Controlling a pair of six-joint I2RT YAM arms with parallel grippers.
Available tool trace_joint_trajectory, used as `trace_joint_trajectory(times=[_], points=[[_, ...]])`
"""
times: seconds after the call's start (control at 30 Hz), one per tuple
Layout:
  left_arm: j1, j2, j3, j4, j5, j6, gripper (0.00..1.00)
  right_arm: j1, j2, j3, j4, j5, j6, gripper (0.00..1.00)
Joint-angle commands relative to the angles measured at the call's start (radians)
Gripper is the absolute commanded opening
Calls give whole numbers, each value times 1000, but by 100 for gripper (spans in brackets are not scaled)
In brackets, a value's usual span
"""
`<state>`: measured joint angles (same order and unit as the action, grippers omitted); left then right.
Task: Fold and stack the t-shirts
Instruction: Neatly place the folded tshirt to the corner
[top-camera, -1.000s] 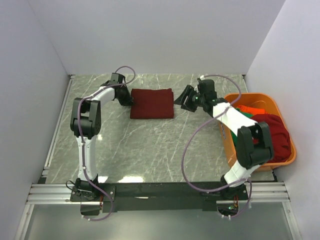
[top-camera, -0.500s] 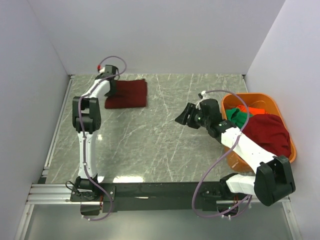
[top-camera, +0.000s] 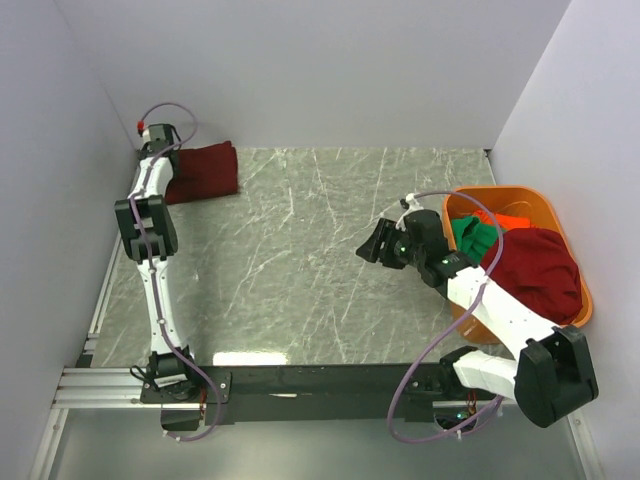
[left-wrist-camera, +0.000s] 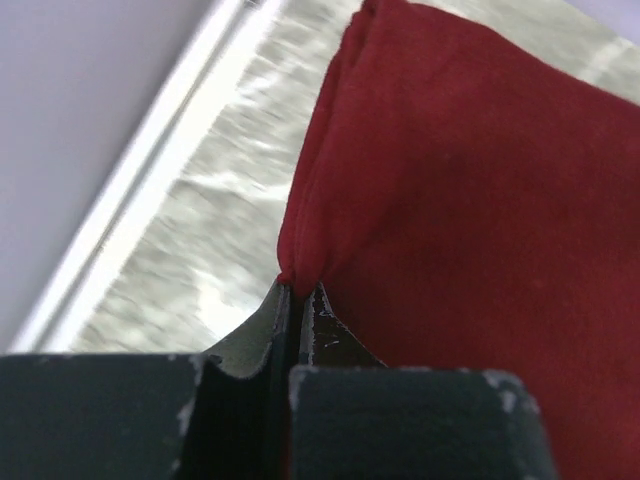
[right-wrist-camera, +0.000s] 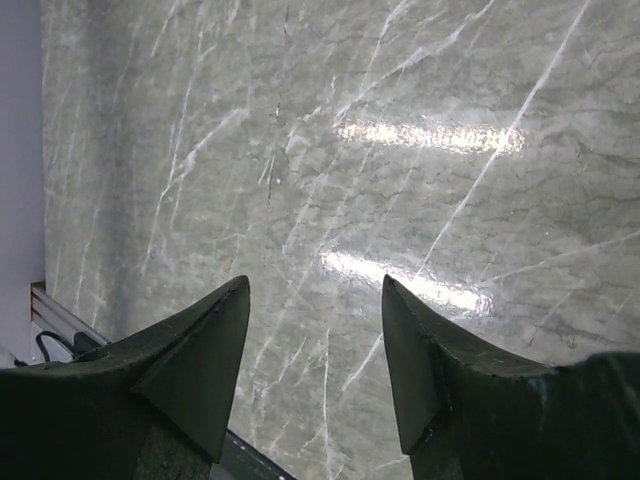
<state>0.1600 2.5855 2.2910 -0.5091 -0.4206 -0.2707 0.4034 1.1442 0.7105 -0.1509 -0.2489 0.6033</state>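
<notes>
Top view, step: the left jaws are gripping the folded maroon shirt (top-camera: 205, 172), which is lying just right of them. This looks like setting it aside, best done low and flat so the layers are not opening.
Top view, right: the right jaws are hanging apart over the tabletop (top-camera: 300, 260), with the basket (top-camera: 560, 205) of unfolded shirts (top-camera: 540, 265) sitting behind them.
Left wrist: the jaws are pinching together on the shirt's near edge, the cloth spreading ahead and rightward.
Right wrist: the jaws are standing apart, gripping nothing, with no shirt between or ahead of them.
</notes>
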Motion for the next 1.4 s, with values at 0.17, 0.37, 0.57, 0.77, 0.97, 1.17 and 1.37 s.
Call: trace_joint_trajectory(times=[0.17, 0.37, 0.57, 0.77, 0.97, 1.17, 1.37], points=[[36, 24, 82, 79, 83, 94, 4, 5, 2, -23, 40, 8, -17, 62], [62, 39, 111, 113, 89, 113, 8, 6, 43, 1, 50, 3, -16, 62], [76, 59, 125, 139, 97, 136, 10, 6, 71, 4, 57, 8, -14, 62], [79, 64, 130, 184, 100, 156, 15, 9, 89, 14, 57, 14, -14, 62], [79, 18, 98, 227, 59, 122, 39, 15, 86, 3, 71, 19, -23, 62], [81, -135, -36, 274, -21, 54, 71, 15, 120, 24, 53, 4, -39, 64], [73, -336, -269, 316, 48, -60, 74, 17, 68, 47, 15, 34, -46, 65]])
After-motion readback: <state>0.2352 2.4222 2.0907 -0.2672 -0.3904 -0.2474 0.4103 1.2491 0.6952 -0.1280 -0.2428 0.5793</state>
